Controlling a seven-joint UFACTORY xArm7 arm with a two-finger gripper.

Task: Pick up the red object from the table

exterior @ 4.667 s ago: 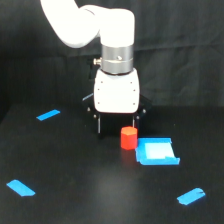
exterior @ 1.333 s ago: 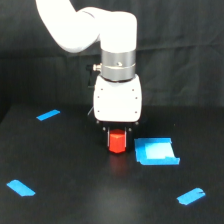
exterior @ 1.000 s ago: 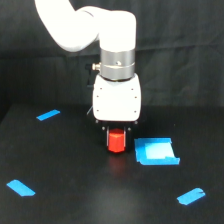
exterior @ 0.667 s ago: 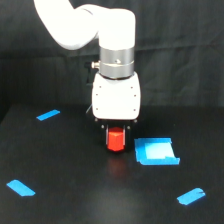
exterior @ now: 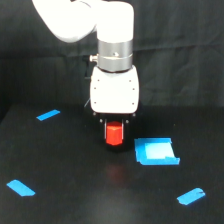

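Note:
The red object [exterior: 114,134] is a small bright red-orange stubby block. It sits between the dark fingers of my gripper [exterior: 114,136], right under the white gripper body [exterior: 114,91]. The gripper is shut on it and holds it a little above the black table [exterior: 75,195]; a faint reddish reflection shows on the surface below it. The fingers are mostly hidden against the dark background.
A blue square piece [exterior: 155,151] lies on the table just to the exterior view's right of the gripper. Blue tape strips lie at the back left [exterior: 48,115], front left [exterior: 20,187] and front right [exterior: 190,196]. A black cloth backdrop hangs behind.
The gripper moved over the red object, closed on it, and has since risen slightly, lifting the red object off the table.

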